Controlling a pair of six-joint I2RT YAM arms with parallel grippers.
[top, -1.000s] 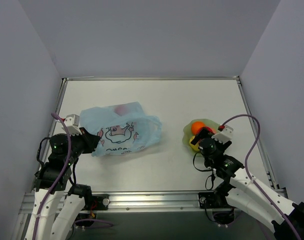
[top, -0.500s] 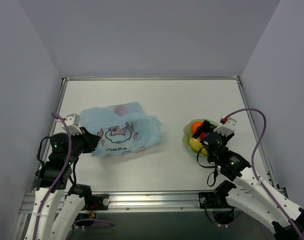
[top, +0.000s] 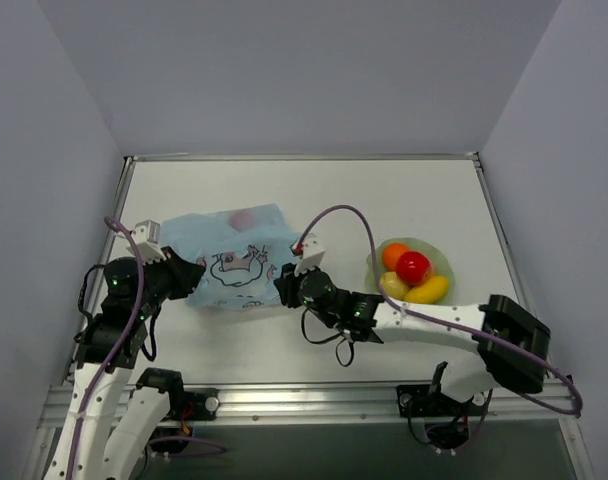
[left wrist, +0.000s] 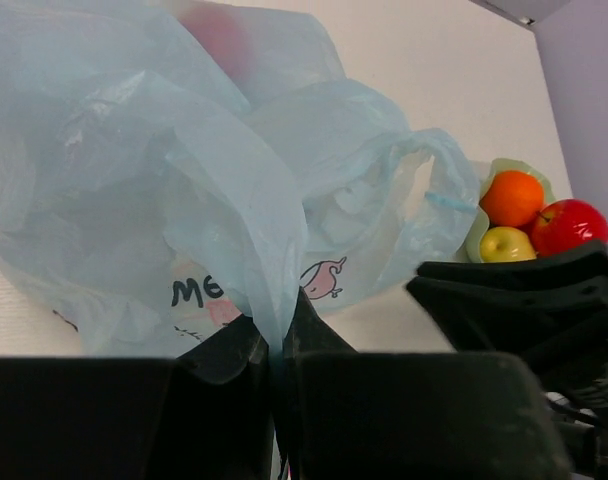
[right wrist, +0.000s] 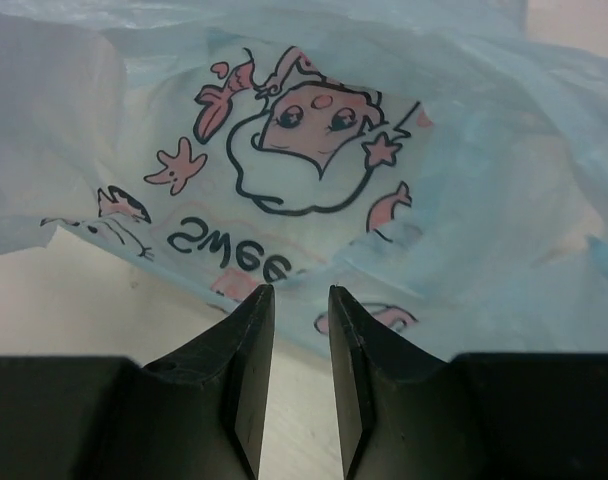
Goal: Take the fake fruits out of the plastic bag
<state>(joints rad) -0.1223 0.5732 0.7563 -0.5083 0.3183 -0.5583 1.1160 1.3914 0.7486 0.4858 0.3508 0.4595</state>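
The plastic bag (top: pixel 234 250) is lying crumpled on the left part of the tabletop (top: pixel 384 195). It is thin and light blue, and a black-and-pink cartoon with letters is showing on its front. A round reddish shape (top: pixel 243 218) is showing through the plastic at the far side of the bag. It is too blurry to name.

The left claw (top: pixel 189 280) is squeezing shut on a fold at the bag's left edge. In the left wrist view the plastic is running right down between its fingers.

The right arm is reaching across to the bag's right side. The right claw (top: pixel 282 285) is sitting at the bag's near right edge. Its two fingers (right wrist: pixel 249 340) are standing close together with a thin gap between them. The bag's edge is lying right at the tips, but I cannot tell if they are pinching it.

Four fake fruits are sitting together in a pale green dish (top: pixel 445 268) well to the right of the bag. They are an orange ball (top: pixel 394 255), a red round one (top: pixel 414 267), a yellow-green apple (top: pixel 393 287) and a yellow banana shape (top: pixel 429 291). They are touching each other.
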